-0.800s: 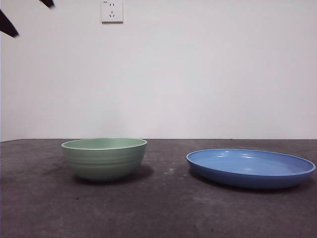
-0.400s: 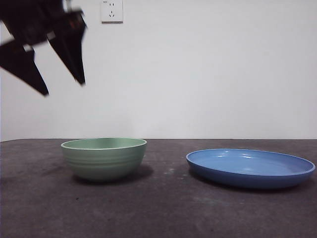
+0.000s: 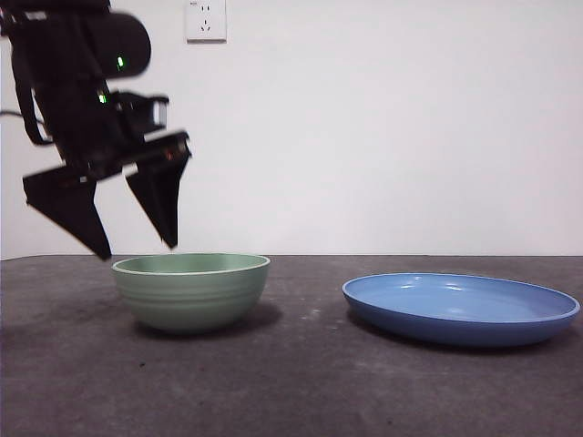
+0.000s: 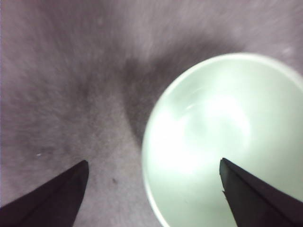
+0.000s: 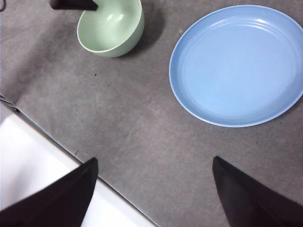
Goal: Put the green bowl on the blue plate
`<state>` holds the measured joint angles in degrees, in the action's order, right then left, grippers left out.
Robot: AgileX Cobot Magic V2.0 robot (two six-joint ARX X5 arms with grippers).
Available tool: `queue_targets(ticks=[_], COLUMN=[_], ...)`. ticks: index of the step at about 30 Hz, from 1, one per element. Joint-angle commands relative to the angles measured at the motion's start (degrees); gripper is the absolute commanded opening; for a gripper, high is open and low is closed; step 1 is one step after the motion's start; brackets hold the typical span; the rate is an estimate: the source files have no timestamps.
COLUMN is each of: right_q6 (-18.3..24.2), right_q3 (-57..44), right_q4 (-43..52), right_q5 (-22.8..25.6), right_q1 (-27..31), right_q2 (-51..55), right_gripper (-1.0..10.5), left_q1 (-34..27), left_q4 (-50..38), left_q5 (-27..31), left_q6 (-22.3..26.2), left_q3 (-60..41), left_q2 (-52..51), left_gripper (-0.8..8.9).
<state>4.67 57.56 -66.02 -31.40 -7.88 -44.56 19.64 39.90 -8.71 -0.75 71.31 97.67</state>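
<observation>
the green bowl [image 3: 191,289] sits upright on the dark worktop [image 3: 291,382] at about 9 o'clock of the blue plate [image 3: 460,308], the two well apart. the plate lies flat with nothing in it. the left hand [image 3: 135,246] hangs over the bowl's 9 o'clock rim, jaws spread wide: one tip just above the rim, the other outside it, neither touching. in the left wrist view the rim [image 4: 147,142] falls between the jaws. the right hand [image 5: 154,165] waits high above the worktop, jaws apart, holding nothing. farther back, a wall socket [image 3: 206,20]
</observation>
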Motion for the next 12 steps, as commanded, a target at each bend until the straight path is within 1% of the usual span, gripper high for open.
queue_targets(ticks=[1, 4, 5, 8, 10, 12], right_q6=[0.26, 0.28, 0.28, 0.28, 0.28, 0.28], right_q3=[1.18, 1.18, 1.18, 1.18, 1.18, 1.18], right_q4=[0.42, 0.44, 0.44, 0.44, 0.44, 0.44], right_q5=[-0.11, -0.09, -0.11, -0.09, -0.09, -0.11], right_q1=[-0.24, -0.24, -0.24, -0.24, -0.24, -0.24], right_q2=[-0.31, -0.31, -0.31, -0.31, -0.31, -0.31], right_gripper=[3.9, 3.9, 3.9, 3.9, 3.9, 3.9], left_q1=[0.26, 0.28, 0.28, 0.26, 0.26, 0.26], left_q4=[-1.03, -1.09, -1.05, -0.79, -0.39, -0.24], left_q5=[0.61, 0.85, 0.85, 0.85, 0.85, 0.85], left_q6=[0.00, -0.42, -0.83, -1.92, -2.14, -2.78], left_q3=[1.22, 1.22, 1.22, 1.22, 1.22, 1.22], left_q2=[2.75, 3.98, 4.26, 4.66, 4.70, 4.70], left_gripper=[4.33, 4.25, 4.08, 2.85, 2.32, 2.02])
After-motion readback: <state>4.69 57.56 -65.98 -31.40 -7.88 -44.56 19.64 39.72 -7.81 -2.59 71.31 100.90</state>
